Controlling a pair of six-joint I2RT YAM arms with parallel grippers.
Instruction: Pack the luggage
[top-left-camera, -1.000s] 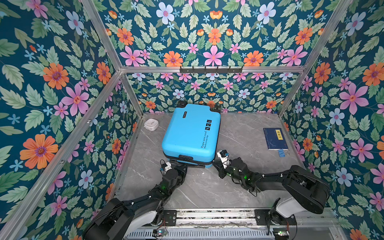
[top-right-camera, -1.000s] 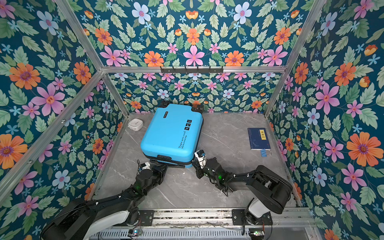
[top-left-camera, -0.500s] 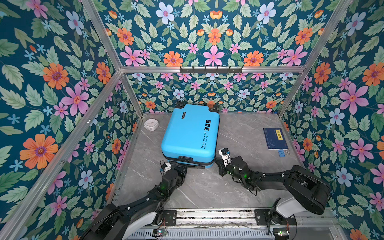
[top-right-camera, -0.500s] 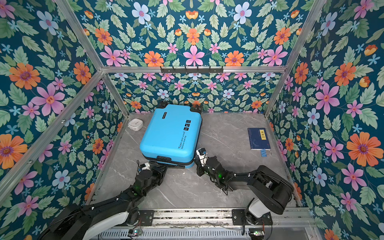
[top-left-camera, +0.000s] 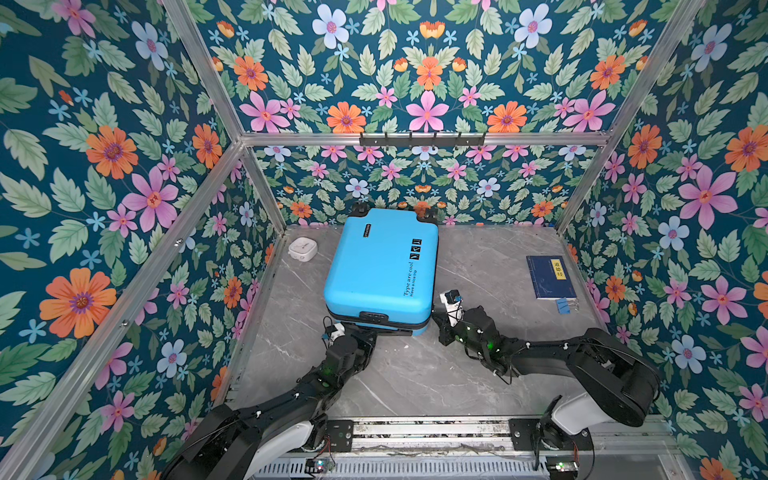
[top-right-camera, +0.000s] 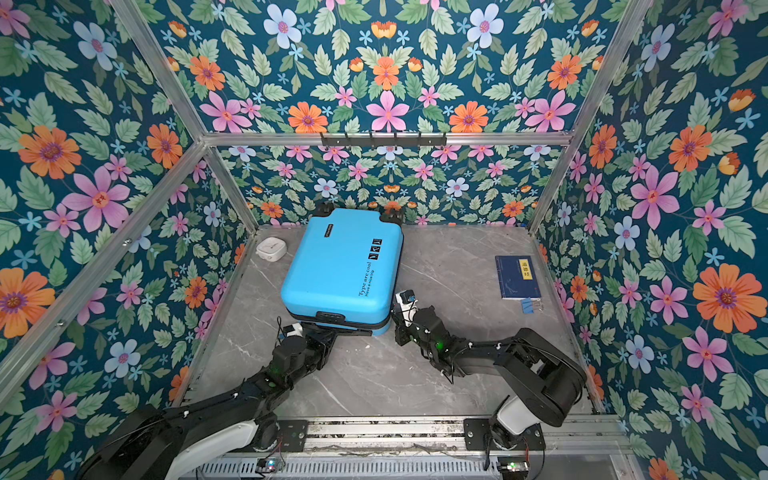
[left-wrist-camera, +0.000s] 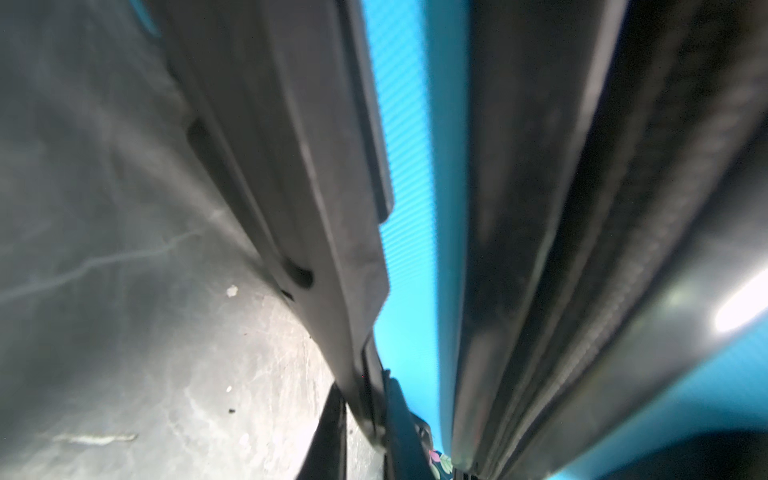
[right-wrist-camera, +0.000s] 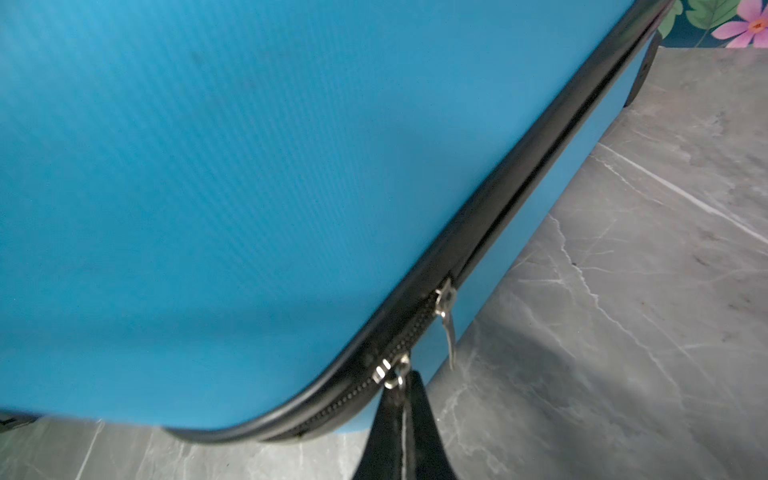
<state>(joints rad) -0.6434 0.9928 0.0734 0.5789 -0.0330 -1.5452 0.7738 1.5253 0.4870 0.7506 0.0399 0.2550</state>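
Observation:
The sky-blue luggage (top-left-camera: 382, 266) (top-right-camera: 343, 266) lies flat on the grey marble table (top-left-camera: 415, 374), lid up, with its wheels toward the back wall. My left gripper (top-left-camera: 365, 332) (left-wrist-camera: 365, 415) is at its front edge, shut on a black strip (left-wrist-camera: 316, 208) there. My right gripper (top-left-camera: 435, 319) (right-wrist-camera: 401, 386) is at the front right corner, shut on a zipper pull (right-wrist-camera: 395, 374) on the black zipper seam (right-wrist-camera: 519, 174). A second slider (right-wrist-camera: 446, 297) sits just beyond, its pull dangling loose. The luggage's inside is hidden.
A small white box (top-left-camera: 302, 249) sits at the back left by the wall. A dark-blue book with a yellow label (top-left-camera: 549, 277) and a blue binder clip (top-left-camera: 563, 304) lie at the right. Floral walls close three sides; a hook rail (top-left-camera: 422, 139) hangs on the back wall.
My right gripper has closed fully and shifted a little to the right and back at the luggage's corner. The left arm has stayed put.

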